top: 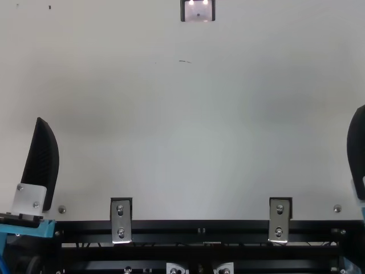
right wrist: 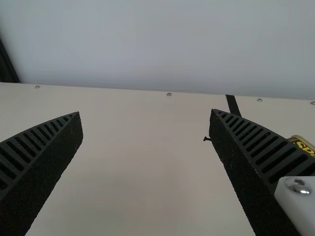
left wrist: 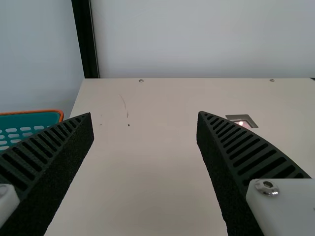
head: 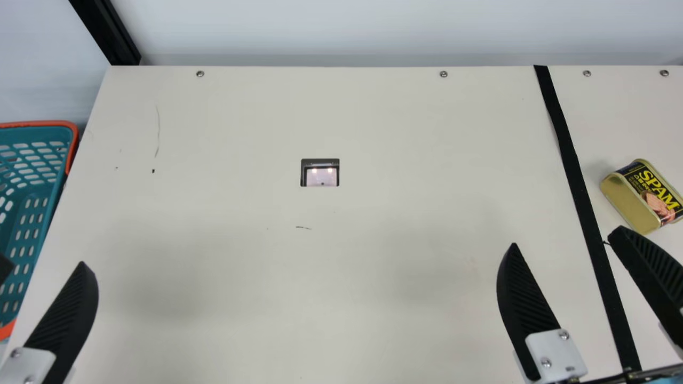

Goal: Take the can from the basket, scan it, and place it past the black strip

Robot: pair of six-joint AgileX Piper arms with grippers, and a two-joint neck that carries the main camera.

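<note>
In the main view the can (head: 643,196) lies on its side on the table, right of the black strip (head: 573,168). My right gripper (head: 565,237) is open below it, its two fingers on either side of the strip. The left gripper (head: 41,265) is also open, beside the teal basket (head: 40,124) with an orange rim. The scanner window (head: 320,176) glows mid-table. Between the spread fingers of the left gripper (left wrist: 145,115) in its wrist view there is only bare table. The right gripper (right wrist: 145,114) likewise holds nothing; the can (right wrist: 302,144) is partly behind one finger.
A pale wall stands behind the table's far edge, with a black post (head: 114,32) at the far left corner. Small screws dot that edge. Along the near edge in the top view runs a black rail (top: 199,231) with metal brackets.
</note>
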